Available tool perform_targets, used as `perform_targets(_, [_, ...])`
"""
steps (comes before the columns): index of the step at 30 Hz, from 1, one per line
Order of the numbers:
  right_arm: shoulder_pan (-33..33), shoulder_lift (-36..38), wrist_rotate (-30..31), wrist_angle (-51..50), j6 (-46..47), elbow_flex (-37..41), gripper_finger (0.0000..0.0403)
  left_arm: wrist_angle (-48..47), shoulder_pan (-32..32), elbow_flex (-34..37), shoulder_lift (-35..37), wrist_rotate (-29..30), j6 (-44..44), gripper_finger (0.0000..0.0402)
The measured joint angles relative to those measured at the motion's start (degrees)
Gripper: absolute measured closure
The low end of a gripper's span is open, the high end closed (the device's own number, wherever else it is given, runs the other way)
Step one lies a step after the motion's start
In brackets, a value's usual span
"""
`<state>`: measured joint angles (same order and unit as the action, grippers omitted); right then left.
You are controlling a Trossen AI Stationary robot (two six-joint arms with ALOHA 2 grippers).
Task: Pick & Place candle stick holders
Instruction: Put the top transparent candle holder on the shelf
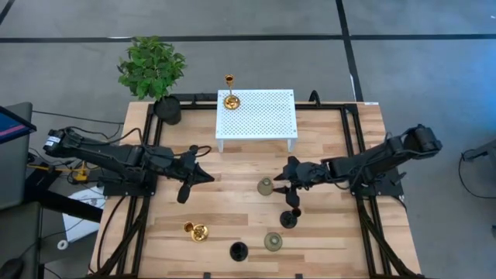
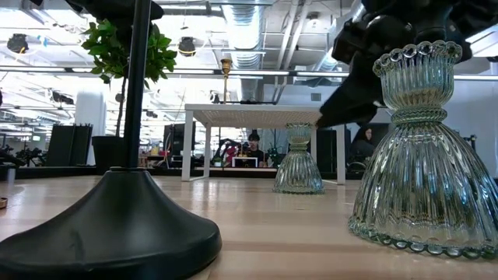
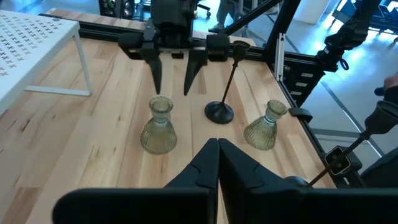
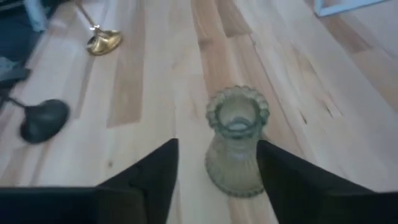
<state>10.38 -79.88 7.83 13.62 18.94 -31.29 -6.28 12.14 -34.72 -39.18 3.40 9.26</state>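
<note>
A grey-green glass candle stick holder stands upright on its base mid-table. My right gripper is open just to its right, one finger on either side of it and clear of it; the left wrist view shows those fingers above and behind its rim. A black holder, a second grey-green one, another black one and a gold one standing upright sit nearer the front edge. Another gold holder stands on the white stand. My left gripper waits shut at centre left.
The white perforated stand rests on legs at the table's far middle. A black plant pot with a green plant stands at the far left corner. Black frame rails run along both sides of the table. Bare wood lies between the two grippers.
</note>
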Motion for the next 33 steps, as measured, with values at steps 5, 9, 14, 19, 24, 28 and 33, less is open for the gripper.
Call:
perform_targets(5, [-0.6, -3.3, 1.5, 0.6, 0.0, -0.7, 0.0137, 0.2, 0.0, 0.0, 0.0, 0.0, 0.0, 0.0397])
perform_targets(9, [-1.3, -5.8, 1.5, 0.6, 0.1, -2.7, 0.0124, 0.3, 0.0, 0.0, 0.0, 0.0, 0.0, 0.0395])
perform_targets(14, [-2.5, -8.9, 1.3, 0.5, 0.0, -5.9, 0.0116, 0.3, 0.0, 0.0, 0.0, 0.0, 0.0, 0.0397])
perform_targets(19, [-3.1, -11.6, -1.2, 0.4, 0.0, -8.3, 0.0116, 0.3, 0.0, 0.0, 0.0, 0.0, 0.0, 0.0395])
perform_targets(24, [-2.8, -14.6, -3.5, 0.1, 0.1, -9.5, 0.0116, 0.4, 0.0, 0.0, 0.0, 0.0, 0.0, 0.0397])
perform_targets(28, [-2.5, -15.5, -3.5, 0.1, 0.1, -10.1, 0.0117, 0.3, 0.0, 0.0, 0.0, 0.0, 0.0, 0.0395])
perform_targets(33, [-2.8, -15.4, -3.5, 0.0, 0.1, -10.5, 0.0118, 0.3, 0.0, 0.0, 0.0, 0.0, 0.0, 0.0397])
